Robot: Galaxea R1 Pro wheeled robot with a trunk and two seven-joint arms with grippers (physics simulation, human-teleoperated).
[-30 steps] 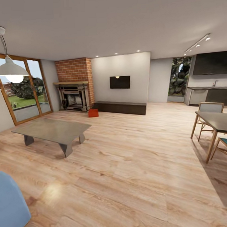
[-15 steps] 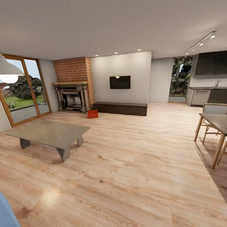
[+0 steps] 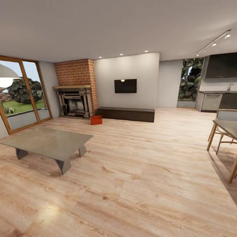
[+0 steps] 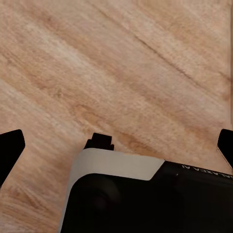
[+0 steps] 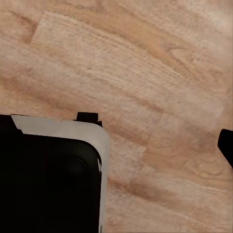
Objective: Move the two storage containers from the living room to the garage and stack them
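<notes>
The whole head view has slid: the coffee table [image 3: 49, 144] sits lower and further left than a second ago, the blue seat at the near left corner has dropped out, and the fireplace [image 3: 75, 101] looms slightly larger. That is the camera advancing into the living room, not the furniture shifting.

The task looks barely begun. One orange-red container [image 3: 96, 119] lies on the wood floor [image 3: 142, 179] just in front of the fireplace, by the end of the low dark bench [image 3: 127, 114], well apart from the robot. Whether a second lies under or behind it, I cannot tell. Fetching, carrying to the garage and stacking all remain.

In the left wrist view the left end effector [image 4: 116, 145] shows dark fingertips [image 4: 10, 145] at opposite edges, spread wide over bare planks, holding nothing. The right end effector [image 5: 145, 145] shows one fingertip [image 5: 226, 145]; its spread I cannot tell.
</notes>
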